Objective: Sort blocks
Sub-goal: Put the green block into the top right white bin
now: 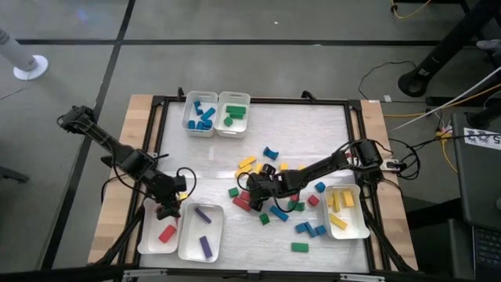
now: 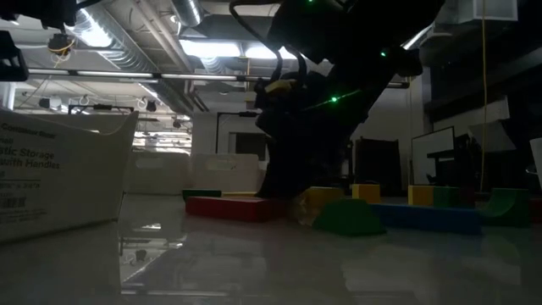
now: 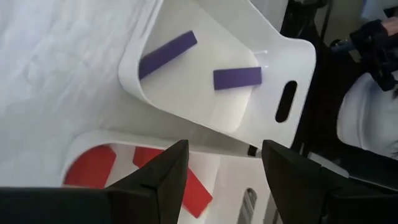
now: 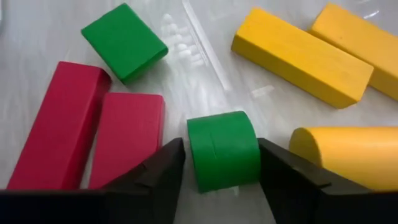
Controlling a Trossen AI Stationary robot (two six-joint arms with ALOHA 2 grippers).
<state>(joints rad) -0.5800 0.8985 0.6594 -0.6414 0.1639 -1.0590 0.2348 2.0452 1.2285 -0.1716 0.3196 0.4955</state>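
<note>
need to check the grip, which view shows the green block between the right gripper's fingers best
The right wrist view: the green block fills the gap between the right gripper's fingers, beside two red bars. The high view hides it under that gripper. The low view shows only the dark arm there. The left wrist view looks at the trays instead.

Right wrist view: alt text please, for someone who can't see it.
The right gripper straddles a green rounded block on the white table, a finger close on each side. Two red bars and a green block lie on one side, yellow blocks on the other.
</note>
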